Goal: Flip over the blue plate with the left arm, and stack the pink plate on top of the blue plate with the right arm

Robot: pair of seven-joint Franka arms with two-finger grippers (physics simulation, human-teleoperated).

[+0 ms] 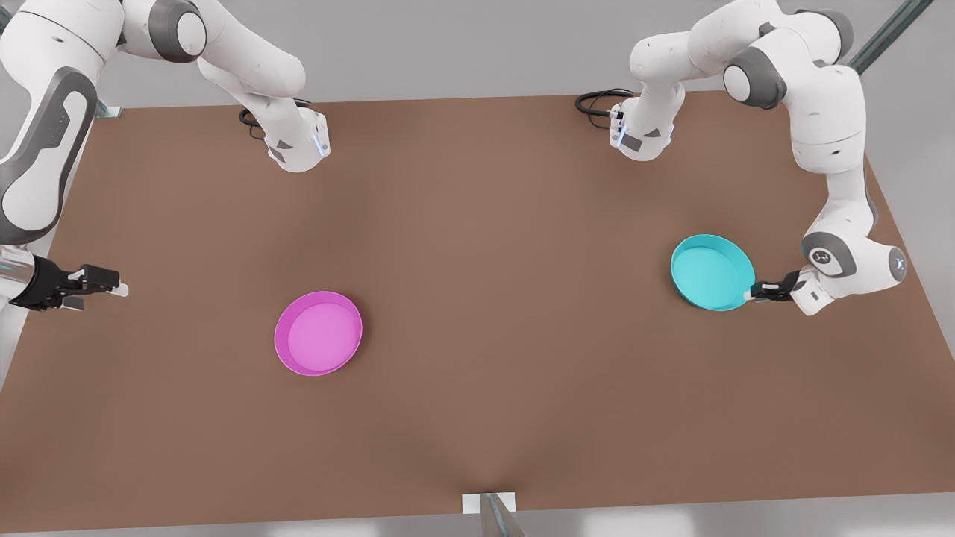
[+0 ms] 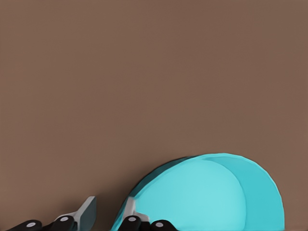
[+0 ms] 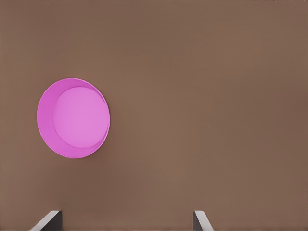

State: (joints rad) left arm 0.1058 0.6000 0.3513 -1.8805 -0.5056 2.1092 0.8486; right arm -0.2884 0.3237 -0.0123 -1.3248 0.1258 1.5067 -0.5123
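Two tools differ: our left tool (image 1: 755, 289) straddles the blue plate's (image 1: 709, 271) rim, fingers apart, for flipping, while our right tool (image 1: 112, 288) waits spread near the counter's (image 1: 477, 418) edge, well apart from the pink plate (image 1: 318, 333).

A brown table (image 1: 477, 418) spreads flat and matte beneath both the left gripper (image 1: 755, 289) and the right gripper (image 1: 119, 287); its surface is plain, with soft darker and lighter bands running across it between the two; beyond the table's far edge, well behind both grippers, a pale grey backdrop (image 1: 462, 45) shows no seams or windows; a slanted greenish metal bar (image 1: 888, 33) crosses that grey far behind the left gripper; a small pale bracket (image 1: 489, 503) sits at the table's near edge, roughly midway between the grippers, with a metal post (image 1: 501, 522) rising from it; the light is even and diffuse, and faint bright patches (image 1: 298, 531) lie on the grey floor past the near edge.
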